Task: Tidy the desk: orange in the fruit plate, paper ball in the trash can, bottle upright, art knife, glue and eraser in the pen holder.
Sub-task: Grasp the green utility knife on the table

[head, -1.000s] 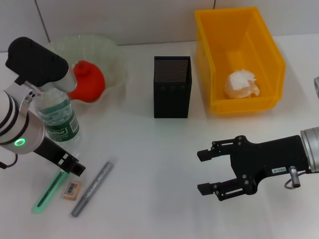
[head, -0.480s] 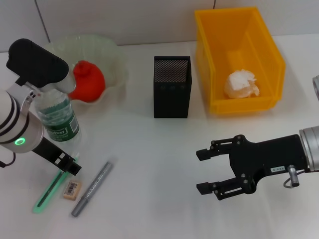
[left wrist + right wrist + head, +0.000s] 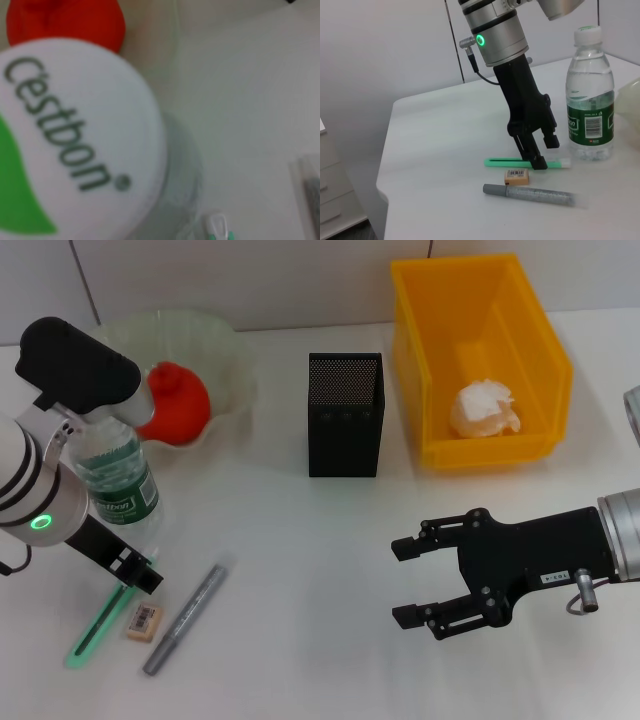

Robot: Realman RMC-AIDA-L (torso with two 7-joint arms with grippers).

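Note:
The water bottle (image 3: 116, 476) stands upright at the left; its white cap (image 3: 75, 135) fills the left wrist view. My left gripper (image 3: 136, 571) hangs low beside the bottle's base, open and apart from it, with its fingertips (image 3: 539, 161) just over the green art knife (image 3: 98, 626). The eraser (image 3: 145, 620) and the grey glue stick (image 3: 186, 618) lie next to the knife. The orange (image 3: 176, 401) sits in the fruit plate (image 3: 232, 358). The paper ball (image 3: 485, 408) lies in the yellow trash can (image 3: 553, 360). My right gripper (image 3: 413, 582) hovers open and empty at the right front.
The black mesh pen holder (image 3: 345, 415) stands at centre back, between the fruit plate and the trash can. The table's left edge (image 3: 387, 150) runs well beyond the knife, eraser and glue.
My left gripper's tip has drifted slightly left, towards the art knife. My right gripper has hardly moved. The objects have not moved.

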